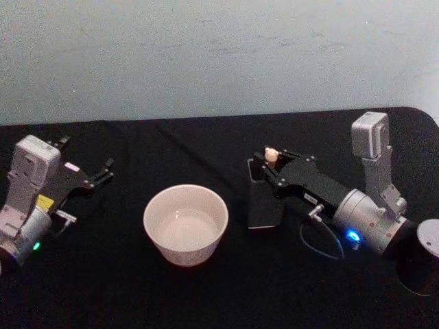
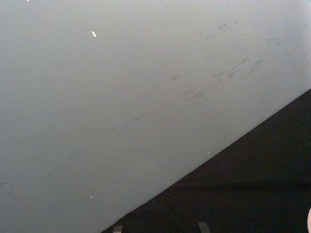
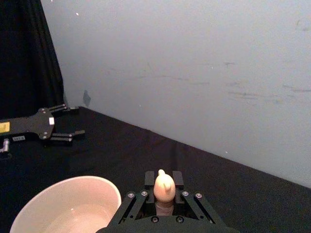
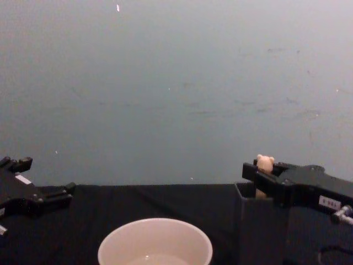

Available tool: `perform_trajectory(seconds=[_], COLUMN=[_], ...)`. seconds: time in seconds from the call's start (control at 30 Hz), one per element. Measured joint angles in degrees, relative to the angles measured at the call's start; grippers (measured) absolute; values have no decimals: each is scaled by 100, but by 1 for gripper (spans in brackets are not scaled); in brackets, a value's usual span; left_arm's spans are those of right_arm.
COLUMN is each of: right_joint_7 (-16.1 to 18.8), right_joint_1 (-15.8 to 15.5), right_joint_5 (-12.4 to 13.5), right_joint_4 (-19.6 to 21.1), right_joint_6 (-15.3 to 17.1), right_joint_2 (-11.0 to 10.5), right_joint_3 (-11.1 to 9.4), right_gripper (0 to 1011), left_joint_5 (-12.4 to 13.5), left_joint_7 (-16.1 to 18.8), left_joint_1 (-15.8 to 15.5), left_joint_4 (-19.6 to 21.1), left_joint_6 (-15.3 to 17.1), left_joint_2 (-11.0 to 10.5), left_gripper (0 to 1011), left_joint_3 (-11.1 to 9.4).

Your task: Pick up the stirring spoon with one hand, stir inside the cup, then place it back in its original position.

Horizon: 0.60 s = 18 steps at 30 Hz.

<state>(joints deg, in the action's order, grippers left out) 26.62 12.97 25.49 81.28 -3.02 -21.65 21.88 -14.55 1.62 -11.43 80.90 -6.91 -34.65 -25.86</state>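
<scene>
The stirring spoon [image 1: 271, 153] stands upright in the tall dark grey holder [image 1: 264, 205], right of the cup [image 1: 185, 223]; its cream bear-head top [image 4: 265, 163] and part of the handle show above the rim. My right gripper [image 1: 269, 161] reaches in from the right and is shut on the handle just under the bear head [image 3: 164, 187]. The spoon's bowl is hidden inside the holder [image 4: 259, 232]. The wide cream cup [image 4: 154, 243] sits at the table's middle. At the far left, well away from the cup [image 3: 63, 204], my left gripper [image 1: 86, 156] rests open and holds nothing.
A black cloth [image 1: 206, 295] covers the table, which ends at a pale grey wall [image 1: 219, 55] close behind. A dark curtain [image 3: 24, 48] hangs at the far left. Bare cloth lies between the cup and the left gripper [image 4: 41, 176].
</scene>
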Motion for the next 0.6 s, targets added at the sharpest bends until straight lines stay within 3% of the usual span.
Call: perform_trajectory(seconds=[0.43, 0.6], right_joint_7=[-26, -20], right_joint_1=[-5, -4], right_joint_5=[-42, -32], right_joint_4=[17, 17], right_joint_6=[17, 13], right_joint_2=[-7, -7], right_joint_3=[9, 7], right_gripper=[214, 303], left_joint_5=[0, 0], left_joint_7=[0, 0], left_joint_1=[0, 0], left_joint_4=[0, 0], left_joint_6=[0, 0], left_joint_2=[0, 0], left_gripper=[1001, 1001], left_joint_3=[0, 0])
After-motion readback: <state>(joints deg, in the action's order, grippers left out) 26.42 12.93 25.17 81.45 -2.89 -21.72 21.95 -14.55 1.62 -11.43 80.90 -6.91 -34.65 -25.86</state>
